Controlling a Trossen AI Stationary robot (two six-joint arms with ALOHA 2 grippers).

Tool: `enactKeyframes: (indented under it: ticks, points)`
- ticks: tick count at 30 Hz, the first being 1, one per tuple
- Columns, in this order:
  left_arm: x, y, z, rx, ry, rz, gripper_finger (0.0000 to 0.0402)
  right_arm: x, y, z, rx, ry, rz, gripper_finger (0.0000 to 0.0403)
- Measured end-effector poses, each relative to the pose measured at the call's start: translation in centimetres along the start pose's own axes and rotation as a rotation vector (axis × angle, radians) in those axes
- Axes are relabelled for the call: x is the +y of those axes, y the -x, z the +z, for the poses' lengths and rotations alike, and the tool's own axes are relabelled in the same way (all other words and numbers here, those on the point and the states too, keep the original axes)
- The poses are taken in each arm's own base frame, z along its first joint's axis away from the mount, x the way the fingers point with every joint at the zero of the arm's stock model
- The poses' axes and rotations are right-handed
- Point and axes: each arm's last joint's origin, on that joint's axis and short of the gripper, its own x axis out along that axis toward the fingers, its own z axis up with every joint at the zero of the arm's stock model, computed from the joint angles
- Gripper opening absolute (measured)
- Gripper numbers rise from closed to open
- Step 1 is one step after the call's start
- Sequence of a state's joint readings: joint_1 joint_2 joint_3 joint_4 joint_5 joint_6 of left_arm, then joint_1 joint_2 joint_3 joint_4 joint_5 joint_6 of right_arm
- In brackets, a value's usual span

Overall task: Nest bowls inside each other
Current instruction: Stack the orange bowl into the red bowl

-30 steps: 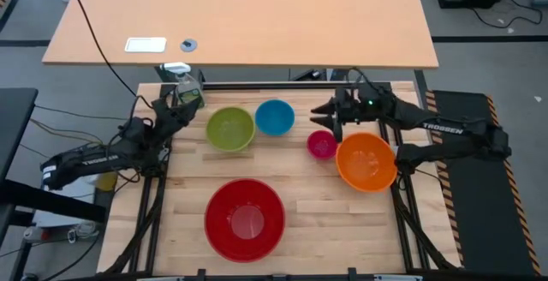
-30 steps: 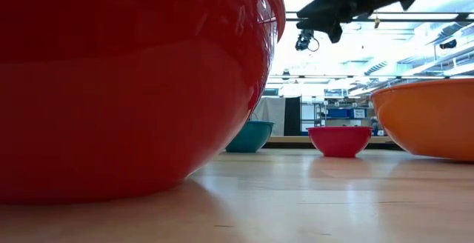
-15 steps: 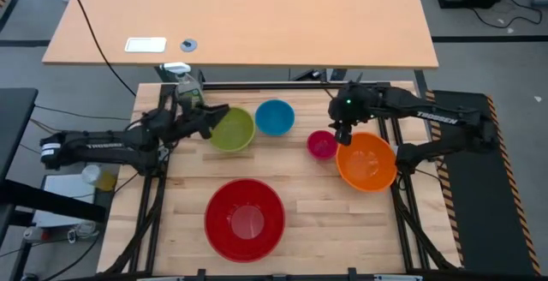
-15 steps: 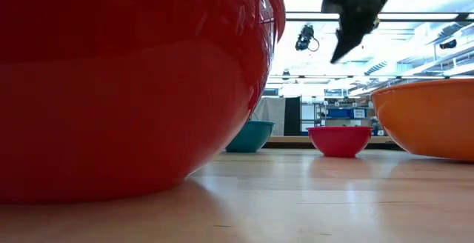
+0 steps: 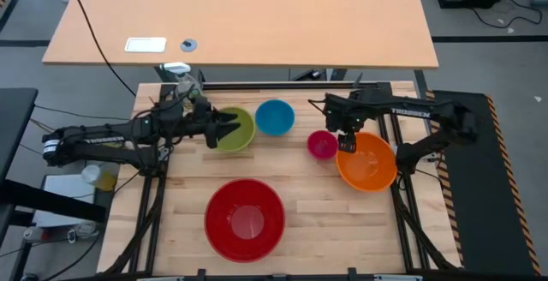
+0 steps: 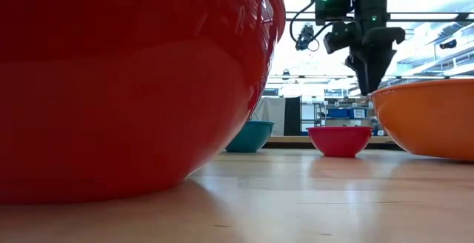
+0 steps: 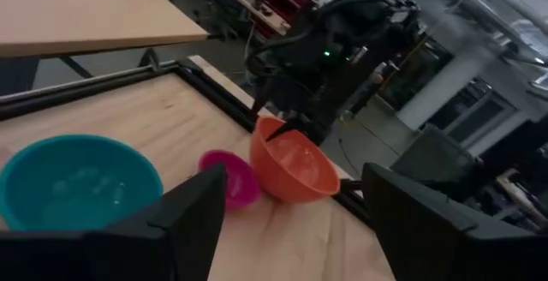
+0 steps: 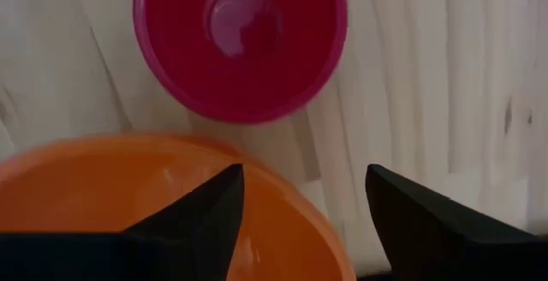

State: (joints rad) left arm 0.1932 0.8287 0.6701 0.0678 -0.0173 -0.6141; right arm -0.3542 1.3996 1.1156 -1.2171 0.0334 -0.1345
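Note:
Five bowls stand upright on their bases on the wooden table: red near the front, orange at the right, magenta, blue and yellow-green. My left gripper hovers level and open over the yellow-green bowl, pointing at the table's right; its wrist view shows its fingers wide apart with nothing between them. My right gripper points down, open, just above the orange bowl's far-left rim, beside the magenta bowl. One of its fingers is over the bowl's inside, the other over the table.
A green spray bottle stands at the table's far left corner, behind my left arm. A larger tan desk lies beyond the far edge. Bare wood lies between the red and orange bowls.
My left gripper has swung from the far left corner toward the table's right, out over the yellow-green bowl, levelling, and its fingers have opened. My right gripper has tipped from level to pointing down and sunk toward the orange bowl's rim. No bowl has moved.

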Motion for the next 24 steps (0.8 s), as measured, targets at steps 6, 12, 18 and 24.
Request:
enactKeyframes:
  ticks: [6,12,18,24]
  points:
    - [-0.1,0.1,0.0,0.028,-0.001,-0.043,0.0274,0.0,-0.2,-0.1,0.022,0.09,0.002,0.0241]
    - [0.1,0.1,-0.5,0.079,0.0,-0.026,0.0274,-0.1,-1.2,-0.7,0.07,0.176,0.006,0.022]
    - [0.1,0.1,-0.5,0.083,0.0,-0.026,0.0274,-0.1,-2.4,-0.9,0.073,0.219,-0.01,0.0196]
    - [0.1,0.1,-0.5,0.083,0.0,-0.026,0.0274,0.4,-3.1,-0.4,0.004,0.237,0.0,0.0137]
